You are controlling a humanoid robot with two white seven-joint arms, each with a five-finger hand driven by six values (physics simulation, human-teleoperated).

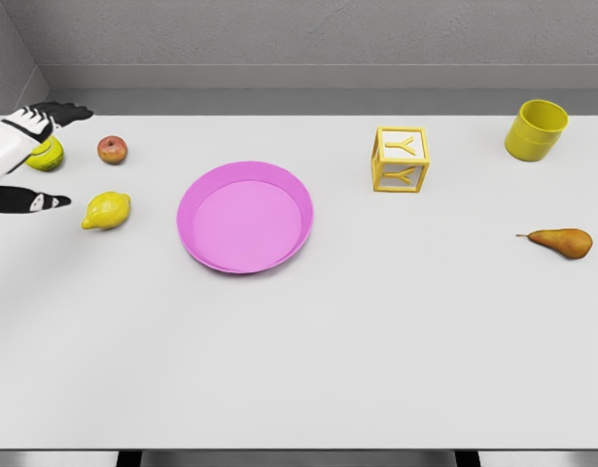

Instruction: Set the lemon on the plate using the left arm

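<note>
A yellow lemon (pixel 106 210) lies on the white table, left of the pink plate (pixel 203 243). My left hand (pixel 34 156) comes in at the far left edge, fingers spread wide and holding nothing. Its upper fingers (pixel 48 116) reach over a yellow-green tennis ball, and its thumb (pixel 41 202) points at the lemon from a short gap away. The plate holds nothing. The right arm is out of view.
A yellow-green tennis ball (pixel 48 156) sits partly behind the left hand, and a red apple (pixel 112 149) lies beside it. A yellow letter cube (pixel 401 159), a yellow cup (pixel 536 129) and a brown pear (pixel 562 241) are on the right half.
</note>
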